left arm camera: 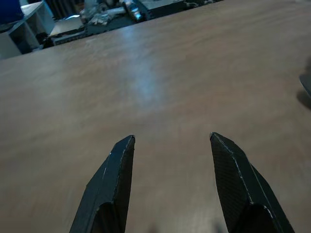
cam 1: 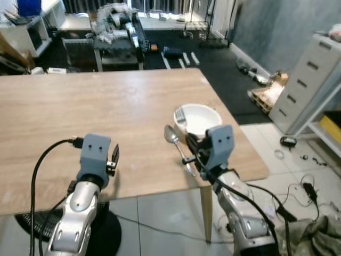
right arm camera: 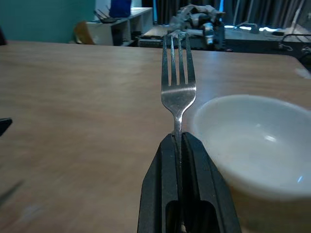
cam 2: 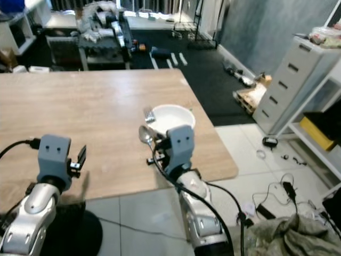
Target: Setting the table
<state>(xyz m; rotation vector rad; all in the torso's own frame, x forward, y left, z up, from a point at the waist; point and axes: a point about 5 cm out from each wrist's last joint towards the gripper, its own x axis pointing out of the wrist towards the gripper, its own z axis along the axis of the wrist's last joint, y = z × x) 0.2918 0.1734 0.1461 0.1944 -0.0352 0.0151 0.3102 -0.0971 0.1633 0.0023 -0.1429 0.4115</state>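
Both grippers are seen low over the table's (cam 1: 106, 106) near edge from the head views: the left gripper (cam 1: 114, 160) beside bare wood, the right gripper (cam 1: 190, 143) near a spoon (cam 1: 176, 141) and bowl (cam 1: 200, 118). Left wrist view: fingers (left arm camera: 114, 184) spread wide, nothing held. Right wrist view: fingers (right arm camera: 163, 194) clamped on a fork (right arm camera: 178, 85), tines beside the bowl.

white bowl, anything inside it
The round white bowl on the wooden table looks empty inside. The near wall hides part of its bottom. The right gripper holds a silver fork beside it.
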